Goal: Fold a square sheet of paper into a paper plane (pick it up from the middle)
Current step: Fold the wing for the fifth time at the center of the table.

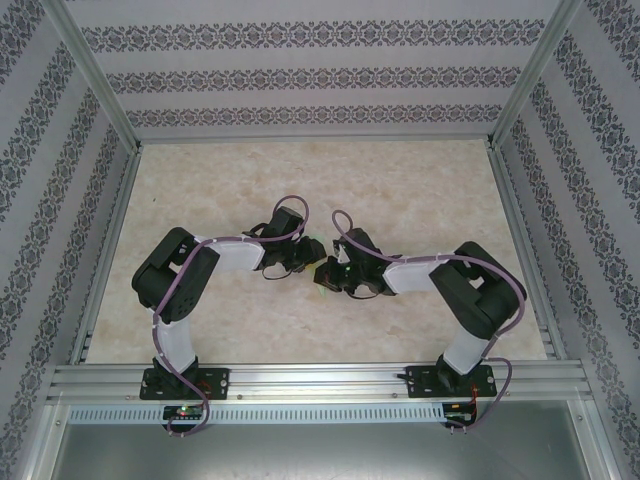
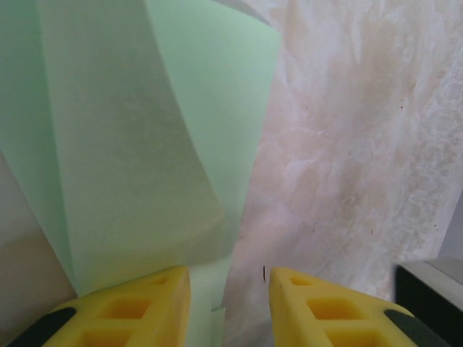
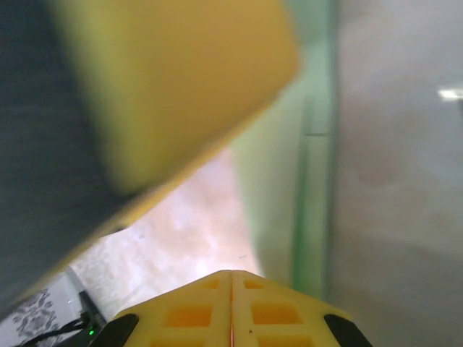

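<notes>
at the middle of the counter (image 1: pixel 400 180), the half-folded mint-green sheet (image 2: pixel 145 144) leans on the left gripper (image 2: pixel 228 282), fingers part-spread; the right gripper (image 3: pixel 231 282), fingers pressed together beside it, should probably press it flat slowly.

There are two robot arms (image 1: pixel 178 278) (image 1: pixel 472 292), two grippers, the left gripper (image 2: pixel 228 285) and the right gripper (image 3: pixel 231 278), one curled green paper sheet (image 2: pixel 145 144) and one marbled table (image 1: pixel 400 180).

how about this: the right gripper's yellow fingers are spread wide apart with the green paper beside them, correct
No. The right wrist view shows the right gripper with its yellow fingers shut together, not spread apart. The green paper is beside them.
</notes>
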You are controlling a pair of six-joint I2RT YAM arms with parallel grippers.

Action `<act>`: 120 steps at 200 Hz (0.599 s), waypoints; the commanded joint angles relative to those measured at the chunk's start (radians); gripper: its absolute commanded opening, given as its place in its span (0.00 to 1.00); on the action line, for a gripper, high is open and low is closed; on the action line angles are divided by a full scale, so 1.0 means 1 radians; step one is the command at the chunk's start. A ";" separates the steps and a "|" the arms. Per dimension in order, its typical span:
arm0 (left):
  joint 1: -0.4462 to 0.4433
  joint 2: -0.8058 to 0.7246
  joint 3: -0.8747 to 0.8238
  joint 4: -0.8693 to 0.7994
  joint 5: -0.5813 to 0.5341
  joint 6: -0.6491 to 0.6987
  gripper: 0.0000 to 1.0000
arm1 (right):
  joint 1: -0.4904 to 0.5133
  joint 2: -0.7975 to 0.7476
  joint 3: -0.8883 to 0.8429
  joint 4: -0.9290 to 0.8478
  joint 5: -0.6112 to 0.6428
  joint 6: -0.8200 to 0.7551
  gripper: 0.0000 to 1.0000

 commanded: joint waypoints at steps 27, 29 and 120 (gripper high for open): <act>0.010 -0.003 0.007 -0.032 -0.068 0.109 0.37 | -0.002 0.023 -0.010 -0.177 0.058 -0.078 0.00; 0.010 -0.003 0.007 -0.034 -0.073 0.115 0.37 | -0.003 0.025 -0.010 -0.188 0.058 -0.087 0.00; 0.070 -0.087 0.015 0.126 0.092 0.208 0.45 | -0.031 0.047 0.000 -0.308 0.007 -0.218 0.00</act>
